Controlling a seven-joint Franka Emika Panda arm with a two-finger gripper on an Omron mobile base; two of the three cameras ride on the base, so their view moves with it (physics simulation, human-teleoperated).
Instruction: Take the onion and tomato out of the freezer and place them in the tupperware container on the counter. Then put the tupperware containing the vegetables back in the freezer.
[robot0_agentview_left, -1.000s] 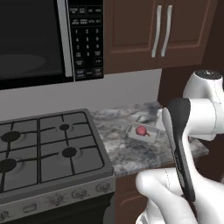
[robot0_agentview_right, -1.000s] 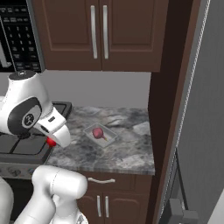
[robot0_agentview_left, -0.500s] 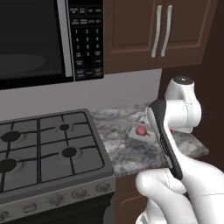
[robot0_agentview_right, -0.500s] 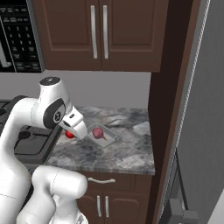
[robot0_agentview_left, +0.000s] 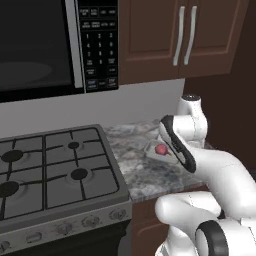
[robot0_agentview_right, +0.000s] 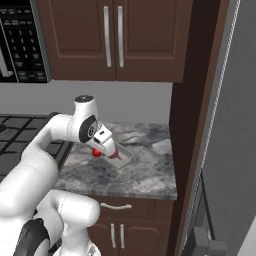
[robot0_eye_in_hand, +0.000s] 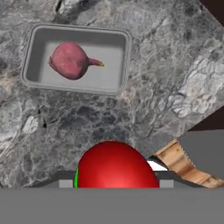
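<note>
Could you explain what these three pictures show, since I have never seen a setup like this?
It is a simulated kitchen with a white robot arm on a mobile base. Two pictures come from cameras on that base, behind the arm to its left and right. The third comes from a camera on the hand, looking along the gripper. On the marbled counter, beside the stove, sits a shallow pale container with a dull purple-red onion inside. The gripper holds a glossy red tomato above the counter, short of the container. The grey door at the right edge of the right-hand picture is the freezer.

Black stove (robot0_agentview_left: 50, 165), microwave (robot0_agentview_left: 45, 45), cabinets (robot0_agentview_right: 112, 37)
</note>
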